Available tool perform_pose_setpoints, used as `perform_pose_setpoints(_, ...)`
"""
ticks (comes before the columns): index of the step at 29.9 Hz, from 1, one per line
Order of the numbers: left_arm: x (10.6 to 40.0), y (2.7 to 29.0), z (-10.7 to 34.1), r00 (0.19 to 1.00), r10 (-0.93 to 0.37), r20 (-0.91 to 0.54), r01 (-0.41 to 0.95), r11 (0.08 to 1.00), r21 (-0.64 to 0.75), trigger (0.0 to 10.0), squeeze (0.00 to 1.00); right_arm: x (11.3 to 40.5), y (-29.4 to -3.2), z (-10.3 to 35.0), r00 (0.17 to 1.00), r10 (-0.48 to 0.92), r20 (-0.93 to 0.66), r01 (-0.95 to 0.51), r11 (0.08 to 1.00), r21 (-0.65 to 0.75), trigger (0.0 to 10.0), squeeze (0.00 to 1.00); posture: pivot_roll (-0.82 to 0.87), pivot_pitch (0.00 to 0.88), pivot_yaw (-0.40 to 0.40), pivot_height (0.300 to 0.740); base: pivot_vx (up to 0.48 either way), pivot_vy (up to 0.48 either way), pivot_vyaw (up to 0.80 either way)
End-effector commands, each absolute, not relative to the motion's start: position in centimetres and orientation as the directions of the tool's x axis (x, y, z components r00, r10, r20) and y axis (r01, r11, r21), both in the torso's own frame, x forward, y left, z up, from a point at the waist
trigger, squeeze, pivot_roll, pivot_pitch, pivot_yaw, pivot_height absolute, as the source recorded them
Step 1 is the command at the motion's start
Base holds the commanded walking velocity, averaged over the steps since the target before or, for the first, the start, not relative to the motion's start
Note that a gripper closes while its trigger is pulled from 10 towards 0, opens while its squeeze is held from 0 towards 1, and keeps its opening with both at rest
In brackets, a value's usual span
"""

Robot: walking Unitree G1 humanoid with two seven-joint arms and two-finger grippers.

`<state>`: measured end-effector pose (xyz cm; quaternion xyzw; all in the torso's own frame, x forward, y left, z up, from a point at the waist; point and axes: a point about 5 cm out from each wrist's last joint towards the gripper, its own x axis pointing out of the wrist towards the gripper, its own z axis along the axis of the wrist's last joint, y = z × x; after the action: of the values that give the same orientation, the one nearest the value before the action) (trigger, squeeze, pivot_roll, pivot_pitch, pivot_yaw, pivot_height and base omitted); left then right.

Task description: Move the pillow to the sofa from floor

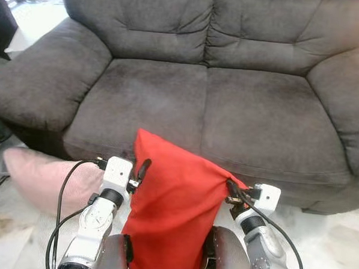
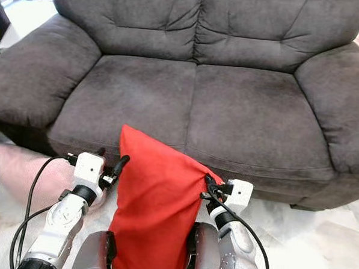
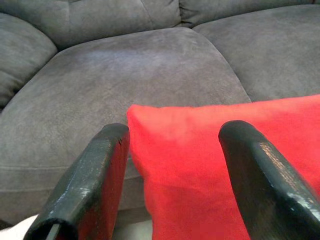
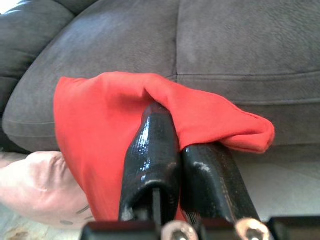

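At the lower left of the head view a pale pink cushion of soft cloth [image 1: 41, 178] lies on the light marble-patterned floor [image 1: 336, 239], tucked against the front of the sofa's left arm. Just to its right rises the left pincer [image 1: 140, 173]. In its wrist view the two black fingers [image 3: 87, 187] stand wide apart, released, with the pillow's upper corner between them but not pinched; whether either finger presses against the cloth is hard to tell from this angle.

In the lower middle of the frame hangs the bright red fabric pillow [image 1: 173, 206], held up off the floor between the two arms, its top edge level with the front lip of the dark grey plush two-seat sofa [image 1: 205, 106], which spans the upper frame. The pillow has not yet reached the seat cushions.

At the pillow's right edge, the right pincer [image 1: 232, 190] is clenched on the other upper corner; its wrist view shows the black fingers together with red cloth folded over and bunched between them.

The pillow looks light and limp: it sags and creases at the grip, so it will likely swing and drape rather than hold its shape. The cloth seems grippy rather than slick. A corner or seam edge, as now, is the sensible hold.
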<state>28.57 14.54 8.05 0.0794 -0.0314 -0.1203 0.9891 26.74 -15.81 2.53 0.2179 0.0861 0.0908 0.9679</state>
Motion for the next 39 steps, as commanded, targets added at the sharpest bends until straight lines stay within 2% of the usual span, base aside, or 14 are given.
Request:
perform_pose_setpoints(1,28.37,14.67,7.82,0.97,-0.24,0.037,0.232,0.96,0.16,10.0,0.0,27.25,-15.96,3.48,0.977,0.201,-0.072,-0.153,0.894,0.42,10.0,0.0,0.11,0.083,-0.005,0.571,-0.307,0.0,0.0)
perform_pose_setpoints(29,28.36,14.76,7.87,0.972,-0.23,0.044,0.221,0.962,0.159,10.0,0.0,27.43,-15.95,3.39,0.977,0.204,-0.07,-0.158,0.898,0.41,10.0,0.0,0.11,0.083,-0.009,0.571,-0.321,0.0,0.0)
perform_pose_setpoints(39,28.49,15.13,8.31,0.975,-0.216,0.061,0.203,0.964,0.171,10.0,0.0,27.6,-15.96,3.63,0.979,0.194,-0.063,-0.156,0.909,0.386,10.0,0.0,0.11,0.076,-0.006,0.571,0.0,0.0,0.0)
